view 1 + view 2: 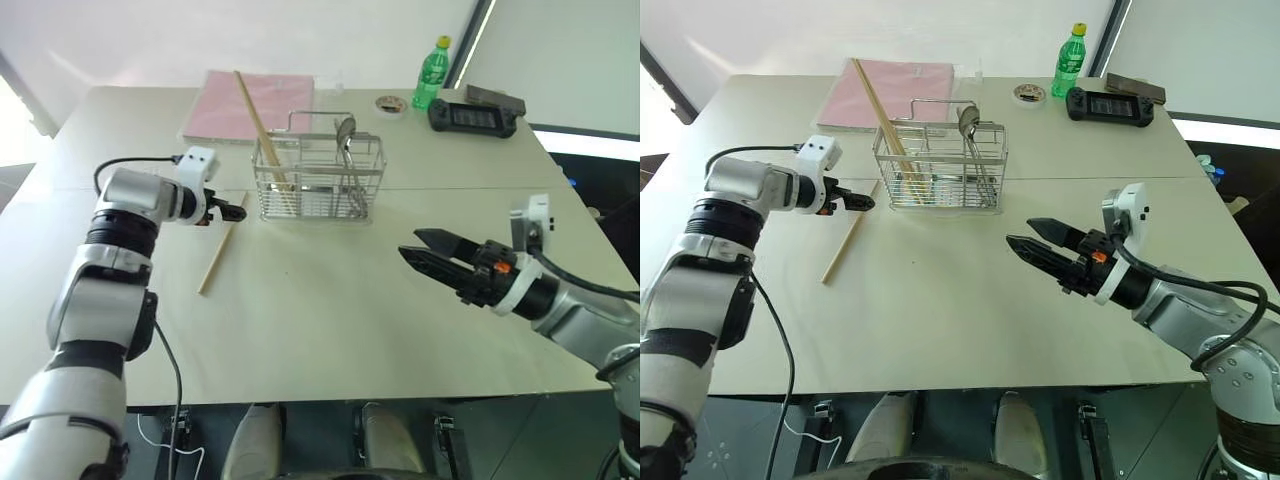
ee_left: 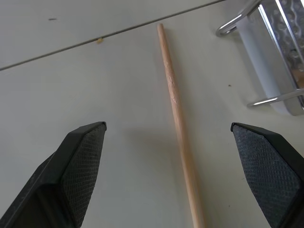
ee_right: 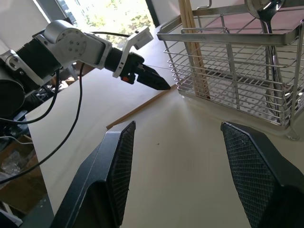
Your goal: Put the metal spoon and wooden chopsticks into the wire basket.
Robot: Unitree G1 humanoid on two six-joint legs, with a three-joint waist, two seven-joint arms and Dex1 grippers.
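- Hovering my left end effector low over the cream-coloured desk, I have its two black fingers spread wide and empty, one on each side of the long, thin, light-tan wooden chopstick lying loose on the desk.
- I can see that stick lies flat and slanted just beside the left end of the silver wire-grid basket with the upright loop handle, its upper tip near the basket's foot without quite touching it.
- I see the other wooden chopsticks already standing in the basket's left compartment, leaning out over the flat pink folder behind.
- I find the small shiny metal spoon in the right part of the basket, bowl up above the rim.
- I judge the step in hand to be picking up the last chopstick; everything else looks done.
- I think the next move calls for lowering the fingers to the desk, closing squarely across the thin stick so it does not roll, then lifting and tipping it upright into the basket.
- I keep my right end effector parked over the desk to the right, jaws apart and carrying nothing.
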